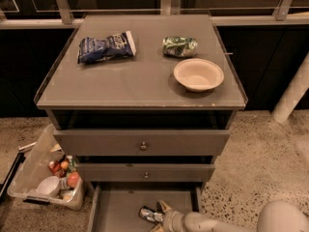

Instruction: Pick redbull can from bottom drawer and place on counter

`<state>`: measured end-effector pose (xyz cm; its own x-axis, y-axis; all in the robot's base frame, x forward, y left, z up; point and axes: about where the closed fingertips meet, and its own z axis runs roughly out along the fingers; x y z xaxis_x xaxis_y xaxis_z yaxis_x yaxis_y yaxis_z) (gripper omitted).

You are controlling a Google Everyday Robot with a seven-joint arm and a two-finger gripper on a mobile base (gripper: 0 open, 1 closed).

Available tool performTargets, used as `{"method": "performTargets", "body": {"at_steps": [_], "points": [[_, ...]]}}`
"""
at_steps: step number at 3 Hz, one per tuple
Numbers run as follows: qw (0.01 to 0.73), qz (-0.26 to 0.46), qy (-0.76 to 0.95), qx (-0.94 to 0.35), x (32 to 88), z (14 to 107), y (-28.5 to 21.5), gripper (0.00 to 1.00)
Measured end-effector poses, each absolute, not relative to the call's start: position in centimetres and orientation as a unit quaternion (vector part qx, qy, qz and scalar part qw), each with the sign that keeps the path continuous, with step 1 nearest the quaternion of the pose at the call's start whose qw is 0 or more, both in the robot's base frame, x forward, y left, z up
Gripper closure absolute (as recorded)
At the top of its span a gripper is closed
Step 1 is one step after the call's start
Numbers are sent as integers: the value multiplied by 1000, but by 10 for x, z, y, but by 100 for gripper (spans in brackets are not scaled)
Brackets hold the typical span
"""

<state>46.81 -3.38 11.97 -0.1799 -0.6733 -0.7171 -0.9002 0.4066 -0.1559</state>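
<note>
The redbull can (148,214) lies on its side on the floor of the pulled-out bottom drawer (118,209), at the lower edge of the camera view. My gripper (161,215) comes in from the lower right, low inside the drawer, with its fingers around the can's right end. The counter (140,83) is the broad grey slab on top of the cabinet, well above the drawer.
On the counter lie a dark-blue snack bag (106,46), a green-and-silver can (179,46) and a beige bowl (198,74). Two shut drawer fronts with knobs (143,145) sit above the open drawer. A plastic bin of items (46,180) stands on the floor to the left.
</note>
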Motion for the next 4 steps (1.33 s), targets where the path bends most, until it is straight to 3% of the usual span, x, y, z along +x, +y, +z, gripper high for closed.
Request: {"method": "performTargets", "body": {"at_steps": [3, 4], "points": [[370, 153, 753, -523, 468, 120, -34, 87], [368, 162, 752, -523, 465, 119, -30, 100]]}}
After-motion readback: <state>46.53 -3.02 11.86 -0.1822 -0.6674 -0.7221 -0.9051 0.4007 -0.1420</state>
